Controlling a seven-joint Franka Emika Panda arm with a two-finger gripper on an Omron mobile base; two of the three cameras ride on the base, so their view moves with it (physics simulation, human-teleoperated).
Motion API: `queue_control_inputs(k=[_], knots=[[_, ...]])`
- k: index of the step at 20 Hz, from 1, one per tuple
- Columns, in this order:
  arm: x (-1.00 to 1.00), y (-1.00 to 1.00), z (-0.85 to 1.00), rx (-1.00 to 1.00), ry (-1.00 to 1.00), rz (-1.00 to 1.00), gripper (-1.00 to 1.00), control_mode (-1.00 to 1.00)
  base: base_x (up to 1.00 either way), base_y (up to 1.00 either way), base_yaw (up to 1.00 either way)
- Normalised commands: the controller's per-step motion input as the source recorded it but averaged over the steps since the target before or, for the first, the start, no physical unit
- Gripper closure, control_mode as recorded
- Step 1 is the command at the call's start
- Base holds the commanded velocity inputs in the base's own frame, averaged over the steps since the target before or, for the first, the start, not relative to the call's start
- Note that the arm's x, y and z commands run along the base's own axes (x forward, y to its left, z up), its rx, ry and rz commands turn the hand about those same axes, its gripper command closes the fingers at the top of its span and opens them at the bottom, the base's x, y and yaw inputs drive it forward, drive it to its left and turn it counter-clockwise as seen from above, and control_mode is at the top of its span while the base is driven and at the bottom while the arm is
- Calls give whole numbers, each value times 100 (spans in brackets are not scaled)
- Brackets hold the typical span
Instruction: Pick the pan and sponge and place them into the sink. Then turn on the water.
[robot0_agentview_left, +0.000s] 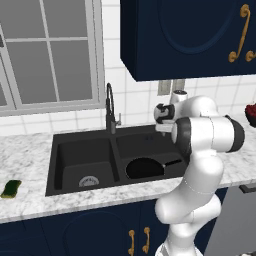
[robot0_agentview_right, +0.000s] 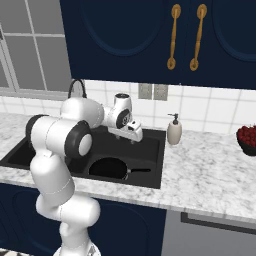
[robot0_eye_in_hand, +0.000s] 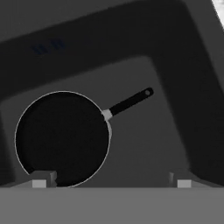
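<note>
The sink (robot0_agentview_left: 60, 150) looks matt black, like stone composite, with a shiny metal drain (robot0_agentview_left: 89, 181). The pan (robot0_eye_in_hand: 62, 139) is dull black inside with a thin bright rim, a smooth black handle and a silvery metal collar. The table (robot0_agentview_right: 210, 175) is polished white marble with grey veins. The sponge (robot0_agentview_left: 10, 189) looks soft and porous. The faucet (robot0_agentview_left: 111, 112) is dark, matt metal. The tiles (robot0_agentview_left: 135, 100) look glossy white. The cupboard handles (robot0_agentview_right: 173, 37) gleam like brass.

arm bent forward, fingers (robot0_eye_in_hand: 43, 179) spread wide apart, holding nothing.
</note>
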Motion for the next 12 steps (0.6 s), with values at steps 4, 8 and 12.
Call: queue_control_inputs(k=[4,8,12], knots=[[0,1,0,0,0,-5,-100,-100,0,0,0],[-22,8,33,12,0,14,-100,-100,0,0,0],[-96,49,59,8,-3,25,-100,-100,0,0,0]])
